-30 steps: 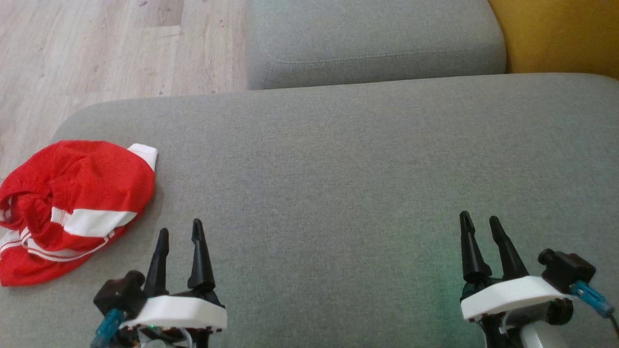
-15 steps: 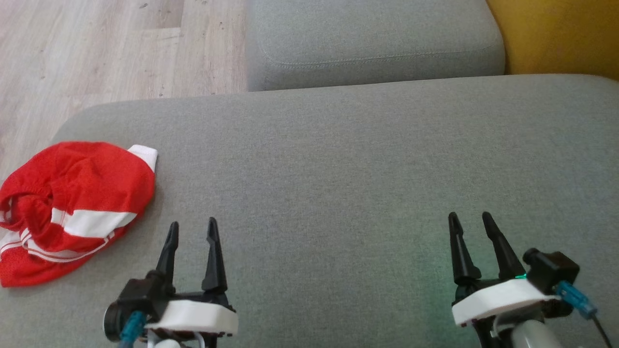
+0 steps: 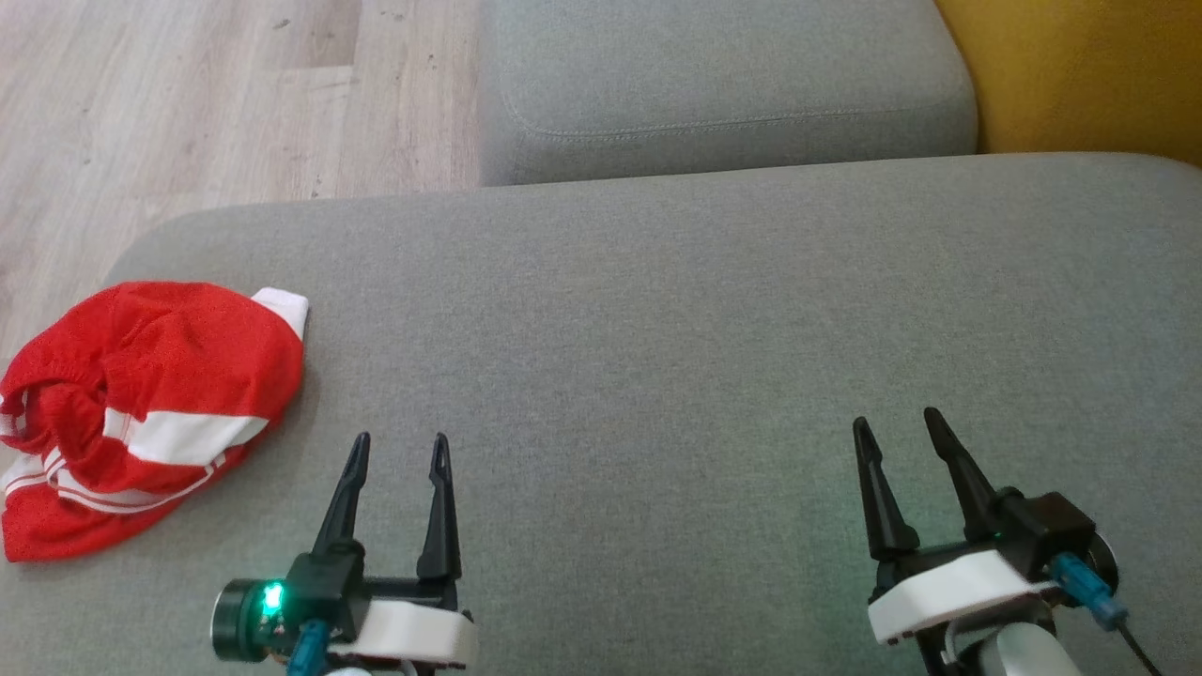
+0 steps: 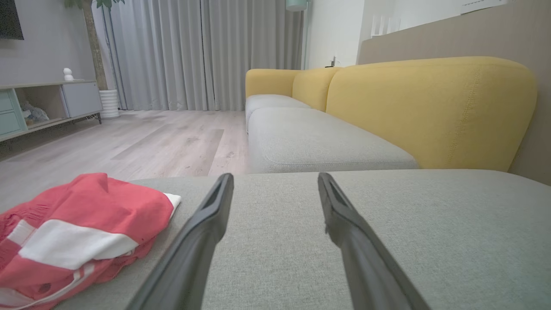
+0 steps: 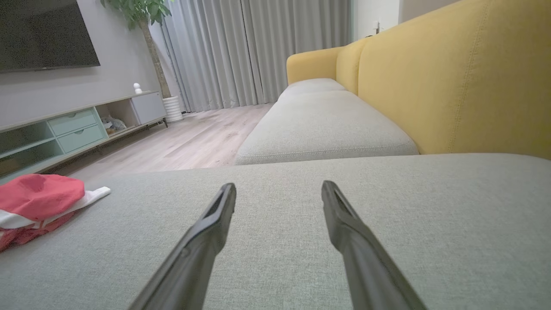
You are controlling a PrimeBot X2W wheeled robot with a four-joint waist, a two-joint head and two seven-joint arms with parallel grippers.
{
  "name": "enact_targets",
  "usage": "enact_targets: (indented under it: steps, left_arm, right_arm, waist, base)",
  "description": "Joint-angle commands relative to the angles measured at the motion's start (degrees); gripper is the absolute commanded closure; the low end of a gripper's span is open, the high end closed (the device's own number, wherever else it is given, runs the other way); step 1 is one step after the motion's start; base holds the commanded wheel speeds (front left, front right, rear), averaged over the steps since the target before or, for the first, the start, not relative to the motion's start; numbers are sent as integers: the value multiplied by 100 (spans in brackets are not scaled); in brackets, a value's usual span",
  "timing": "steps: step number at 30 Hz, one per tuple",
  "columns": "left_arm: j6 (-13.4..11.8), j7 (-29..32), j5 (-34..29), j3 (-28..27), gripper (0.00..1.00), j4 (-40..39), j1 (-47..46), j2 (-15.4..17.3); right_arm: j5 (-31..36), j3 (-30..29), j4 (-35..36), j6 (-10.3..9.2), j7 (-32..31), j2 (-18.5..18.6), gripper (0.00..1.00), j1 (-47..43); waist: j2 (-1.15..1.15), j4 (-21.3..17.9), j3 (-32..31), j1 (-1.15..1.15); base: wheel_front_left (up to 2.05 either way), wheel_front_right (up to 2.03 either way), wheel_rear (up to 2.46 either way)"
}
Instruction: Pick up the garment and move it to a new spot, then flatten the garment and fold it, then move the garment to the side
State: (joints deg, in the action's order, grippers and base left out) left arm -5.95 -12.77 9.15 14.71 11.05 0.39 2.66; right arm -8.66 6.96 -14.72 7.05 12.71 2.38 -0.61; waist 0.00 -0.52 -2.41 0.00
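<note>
Left gripper [image 3: 401, 437] and right gripper [image 3: 895, 418] wide open, empty; garment [image 3: 150, 413] bunched up.
Both sit over the grey cushion [image 3: 657, 329], well apart. Red-and-white garment lies just left of the left gripper, its left edge cut off, its shape lost in folds. Second cushion [image 3: 723, 84] beyond.

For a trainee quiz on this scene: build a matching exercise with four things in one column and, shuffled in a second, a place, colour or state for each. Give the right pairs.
Column one
1. garment
2. left gripper
3. right gripper
4. sofa backrest

Column two
A. yellow
B. crumpled, red and white
C. open, close to the garment, not touching it
D. open, over bare grey cushion, far from the garment

Pairs: 1-B, 2-C, 3-D, 4-A
</note>
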Motion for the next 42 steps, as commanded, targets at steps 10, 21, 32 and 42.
enact_targets:
  steps: [10,21,32,42]
  left_arm:
    - [-315,-223,-516,-176,0,-39,-219,22]
    - [-323,-223,-423,-237,0,81,-178,22]
    - [-413,-223,-460,-216,0,-19,-285,22]
    - [-577,-223,-450,-340,0,-265,-228,22]
  right_arm:
    - [671,33,79,44,229,50,0,108]
    - [666,34,-78,44,229,50,0,32]
    - [720,210,-106,44,229,50,0,36]
    - [843,20,-43,44,229,50,0,101]
  waist:
    - [0,9,-90,0]
    - [0,65,-137,0]
    - [0,641,46,0]
    - [0,2130,373,0]
  base:
    - [0,0,0]
    - [0,0,0]
    - [0,0,0]
    - [0,0,0]
